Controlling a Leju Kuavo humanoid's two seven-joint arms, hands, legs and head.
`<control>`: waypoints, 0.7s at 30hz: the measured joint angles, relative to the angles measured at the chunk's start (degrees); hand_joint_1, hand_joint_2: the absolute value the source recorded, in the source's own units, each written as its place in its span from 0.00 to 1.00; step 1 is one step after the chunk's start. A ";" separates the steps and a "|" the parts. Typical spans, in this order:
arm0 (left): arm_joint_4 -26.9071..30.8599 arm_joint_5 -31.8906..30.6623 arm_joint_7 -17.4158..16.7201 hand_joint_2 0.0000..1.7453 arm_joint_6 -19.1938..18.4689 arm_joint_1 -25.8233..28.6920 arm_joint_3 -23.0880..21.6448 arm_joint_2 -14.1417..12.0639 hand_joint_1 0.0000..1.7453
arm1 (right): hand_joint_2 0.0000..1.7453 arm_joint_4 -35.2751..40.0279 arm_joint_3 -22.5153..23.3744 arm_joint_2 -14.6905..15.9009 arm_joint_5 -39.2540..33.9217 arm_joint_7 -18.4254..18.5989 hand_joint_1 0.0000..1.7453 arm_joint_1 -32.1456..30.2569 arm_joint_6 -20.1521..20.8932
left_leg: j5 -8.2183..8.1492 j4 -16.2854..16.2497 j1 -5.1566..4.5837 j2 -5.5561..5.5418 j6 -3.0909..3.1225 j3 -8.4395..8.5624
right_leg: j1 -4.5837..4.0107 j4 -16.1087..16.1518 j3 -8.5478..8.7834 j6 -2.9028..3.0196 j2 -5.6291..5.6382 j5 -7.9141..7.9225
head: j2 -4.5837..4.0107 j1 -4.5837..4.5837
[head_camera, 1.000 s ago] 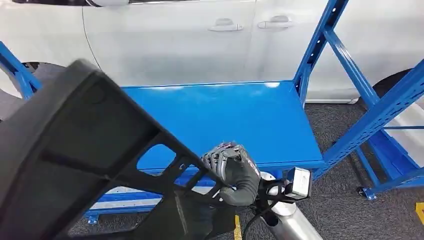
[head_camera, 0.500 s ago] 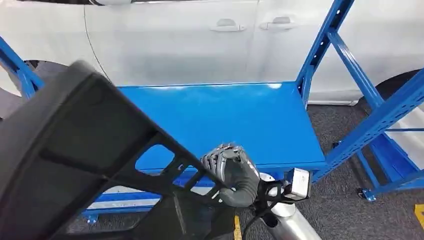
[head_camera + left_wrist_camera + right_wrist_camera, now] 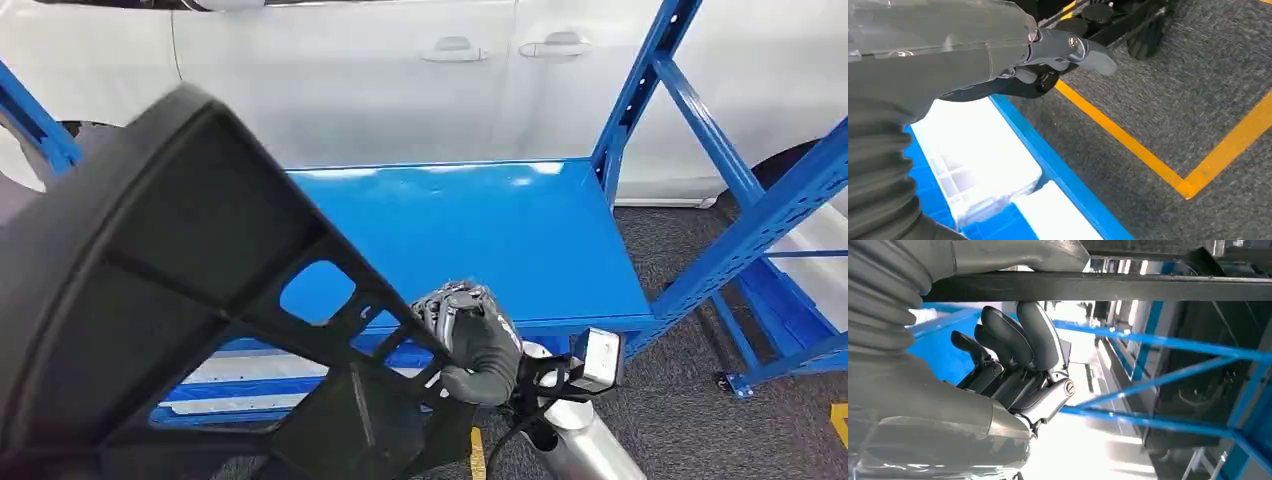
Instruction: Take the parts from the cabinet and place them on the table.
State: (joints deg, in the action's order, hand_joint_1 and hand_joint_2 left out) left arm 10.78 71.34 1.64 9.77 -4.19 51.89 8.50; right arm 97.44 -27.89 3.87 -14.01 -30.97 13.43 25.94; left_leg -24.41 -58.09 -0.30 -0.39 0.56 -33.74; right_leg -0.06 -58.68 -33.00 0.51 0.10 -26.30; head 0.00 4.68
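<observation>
Low in the centre of the head view, the right robot hand [image 3: 470, 340] wraps its grey fingers around a rib of a large black plastic part [image 3: 190, 290], gripping it at the part's lower right corner. The right wrist view confirms the hold: dark fingers [image 3: 1018, 337] curl up against a flat black bar of the part [image 3: 1108, 286] with the thumb on the other side. The part fills the left half of the head view, tilted, a broad panel with open cut-outs through which blue shows. It is held up in front of the camera, not resting on the worktop.

Beyond the hand, in the middle of the frame, lies the blue worktop [image 3: 480, 230], a flat shelf of a blue steel rack whose perforated uprights [image 3: 640, 85] rise at the right. Behind it, across the top, stands a white car [image 3: 400, 70] with two door handles.

The left robot hand [image 3: 1068, 52] appears in the left wrist view with its fingers extended over grey carpet; a dark rounded piece sits under them, but I cannot tell whether it holds anything. Nearby, at the lower left of that view, white plastic crates [image 3: 978, 165] sit on a blue base, one showing internal dividers; their contents cannot be made out. Yellow floor lines [image 3: 1148, 155] cross the carpet.
</observation>
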 joint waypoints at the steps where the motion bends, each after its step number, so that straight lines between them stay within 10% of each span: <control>1: 0.00 0.00 0.00 1.00 0.00 0.06 0.00 -0.02 0.00 | 1.00 -0.04 0.15 -0.07 -0.02 0.07 1.00 0.10 0.00 | 0.25 0.04 -0.34 -0.07 -0.41 -0.13 | 0.57 0.77 -0.07 0.41 -0.07 0.66 | 0.00 0.00; 5: 0.00 0.02 0.02 1.00 -0.02 0.02 0.00 -0.09 0.00 | 1.00 -0.39 0.24 -0.61 -0.24 0.07 1.00 0.72 0.04 | -9.61 -12.03 0.37 0.04 -1.33 -4.58 | 0.72 1.14 -1.92 1.13 -0.55 2.42 | 0.00 0.00; 7: 0.00 0.02 0.02 1.00 -0.11 0.04 0.00 -0.09 0.00 | 1.00 -0.70 0.26 -0.63 -0.24 0.13 1.00 0.71 0.04 | -11.76 -17.21 0.54 0.04 -1.69 -5.54 | 0.70 0.98 -3.18 1.02 -0.70 3.29 | 0.00 0.00; 11: 0.02 0.02 0.04 1.00 -0.15 -0.24 0.00 -0.11 0.00 | 1.00 -1.03 0.33 -0.63 -0.37 0.09 1.00 0.85 0.15 | -6.17 -0.53 1.11 0.05 -1.81 6.26 | 0.91 -0.02 -5.67 0.12 -0.68 4.88 | 0.00 0.00; 16: 0.00 0.02 0.02 1.00 -0.15 -0.17 0.00 -0.11 0.00 | 1.00 -1.01 0.41 -0.77 -0.42 0.02 1.00 0.99 0.13 | -4.67 0.40 0.34 -0.18 0.42 5.09 | 0.92 0.52 -5.97 -1.94 -0.58 7.22 | 0.00 0.00; 18: 0.00 0.00 0.00 1.00 -0.13 -0.39 0.00 -0.06 0.00 | 1.00 -1.01 0.46 -0.76 -0.42 0.02 1.00 1.01 0.13 | -3.21 0.52 0.59 0.23 1.41 3.94 | 1.29 -1.77 -7.45 -2.34 -0.34 2.90 | 0.00 0.00; 21: 0.00 0.00 -0.07 1.00 -0.13 -0.35 0.00 -0.06 0.00 | 1.00 -1.03 0.55 -0.76 -0.42 0.02 1.00 1.01 -0.04 | -1.23 0.36 0.35 0.32 1.70 1.42 | 1.34 -14.81 -10.97 -2.88 -0.33 -6.38 | 0.00 0.00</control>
State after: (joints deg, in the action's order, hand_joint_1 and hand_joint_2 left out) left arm 10.78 71.34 1.57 9.64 -4.54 51.89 8.44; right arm 96.41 -27.34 3.10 -14.43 -30.95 14.44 25.90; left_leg -25.64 -57.73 0.06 -0.07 2.27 -32.32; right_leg 1.28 -73.49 -43.97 -2.37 -0.23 -32.68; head 0.00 4.68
